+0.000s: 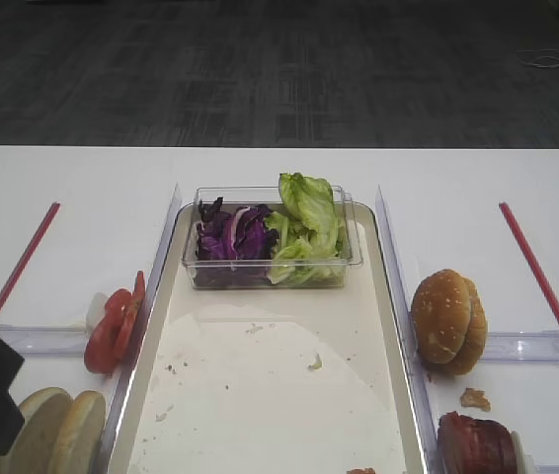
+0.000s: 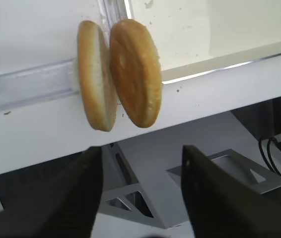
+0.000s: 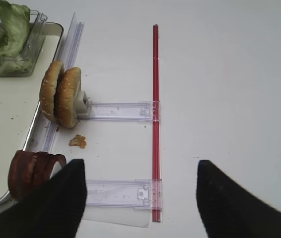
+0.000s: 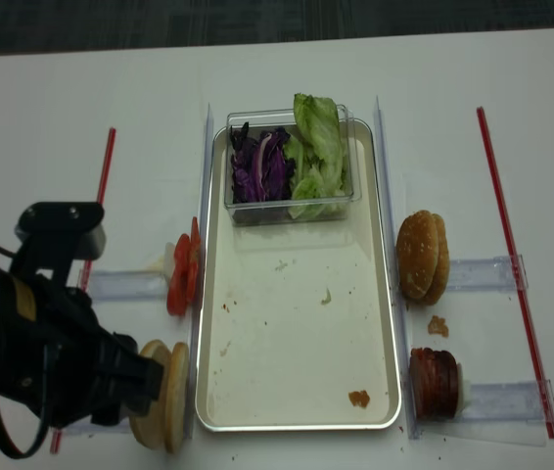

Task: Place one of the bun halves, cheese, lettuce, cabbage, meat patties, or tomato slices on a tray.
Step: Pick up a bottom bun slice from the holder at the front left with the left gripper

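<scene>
- Left gripper (image 2: 139, 191): jaws apart, nothing between them. Sits at the near left edge of the table (image 1: 260, 168), just short of the bun halves (image 2: 118, 74).
- Bun halves: two pale discs standing on edge, touching face to face, in the clear holder (image 2: 26, 84) just outside the near left corner of the tray (image 4: 297, 424). In the left wrist view they lie straight ahead of the gripper, above the gap between the fingers and slightly left of it.
- Disc faces point left-right, so the on-edge pair presents its thin side to the jaws. My read: the jaws line up to straddle one or both halves; a short advance would do it.
- Left arm is clearly the nearer one. Right gripper (image 3: 140, 198) hangs over the right side of the table, jaws wide apart and empty, near the meat patties (image 3: 34, 171) and the browner speckled buns (image 3: 61, 96).
- Tray: bare apart from crumbs and the clear tub (image 1: 270, 272) at its far end, which holds the cabbage (image 1: 232, 237) and lettuce (image 1: 304, 227).
- Tomato slices (image 1: 112, 326) stand on edge on the left rail, beyond the bun halves.
- From the buns, the tray lies directly right, just beside them; the carry looks short.
- No brands, labels or readable writing anywhere.
</scene>
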Robot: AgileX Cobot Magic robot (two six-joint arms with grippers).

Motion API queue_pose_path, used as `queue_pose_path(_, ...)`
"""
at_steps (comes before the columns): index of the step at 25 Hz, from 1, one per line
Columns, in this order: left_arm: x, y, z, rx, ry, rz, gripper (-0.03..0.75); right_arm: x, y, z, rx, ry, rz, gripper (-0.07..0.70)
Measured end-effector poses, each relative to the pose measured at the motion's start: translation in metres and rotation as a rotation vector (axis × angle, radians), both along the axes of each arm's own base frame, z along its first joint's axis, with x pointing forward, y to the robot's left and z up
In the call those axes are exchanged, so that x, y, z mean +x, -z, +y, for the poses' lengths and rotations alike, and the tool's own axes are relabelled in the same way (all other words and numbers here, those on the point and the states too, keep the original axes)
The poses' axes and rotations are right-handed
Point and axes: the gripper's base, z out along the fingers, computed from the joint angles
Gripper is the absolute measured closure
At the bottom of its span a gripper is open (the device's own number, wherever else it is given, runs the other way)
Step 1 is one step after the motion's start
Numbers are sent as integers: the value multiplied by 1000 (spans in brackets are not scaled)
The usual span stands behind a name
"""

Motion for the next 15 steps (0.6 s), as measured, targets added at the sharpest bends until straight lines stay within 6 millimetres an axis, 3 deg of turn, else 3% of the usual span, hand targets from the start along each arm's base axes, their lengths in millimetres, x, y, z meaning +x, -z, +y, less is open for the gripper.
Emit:
queue_pose_path(6,11,18,-23,27,36,39,379,0,0,0,-1,4,0,140)
queue_pose_path(15,29,35,-37,51,4,15,380,0,0,-1,-1,7,1,140)
